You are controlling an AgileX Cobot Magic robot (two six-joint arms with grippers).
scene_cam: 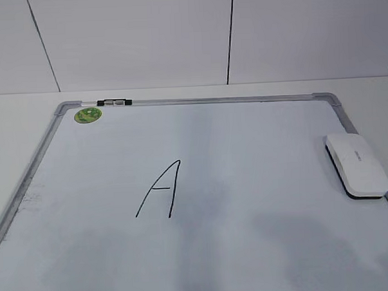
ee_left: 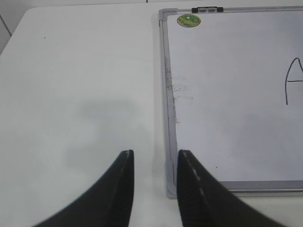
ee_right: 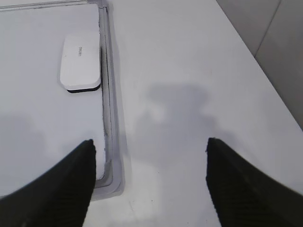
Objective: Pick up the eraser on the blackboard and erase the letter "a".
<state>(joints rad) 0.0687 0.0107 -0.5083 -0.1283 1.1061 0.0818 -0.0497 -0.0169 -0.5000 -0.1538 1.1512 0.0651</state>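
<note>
The eraser (scene_cam: 356, 165) lies at the board's (scene_cam: 263, 245) right edge, right of frame; only a capital A (scene_cam: 160, 189) shows. Left pincer (ee_left: 155, 158) narrow, right pincer (ee_right: 150, 145) wide, both empty above the desk (ee_right: 189, 71).

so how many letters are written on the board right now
1: a capital A in black marker, slightly left of the whiteboard's middle. No lowercase letter shows in any view, though the exterior view cuts off the board's near edge.

You're at a bare lab-style test bench: plain white tabletop (scene_cam: 13, 127), white panelled wall (scene_cam: 138, 38) behind.
</note>
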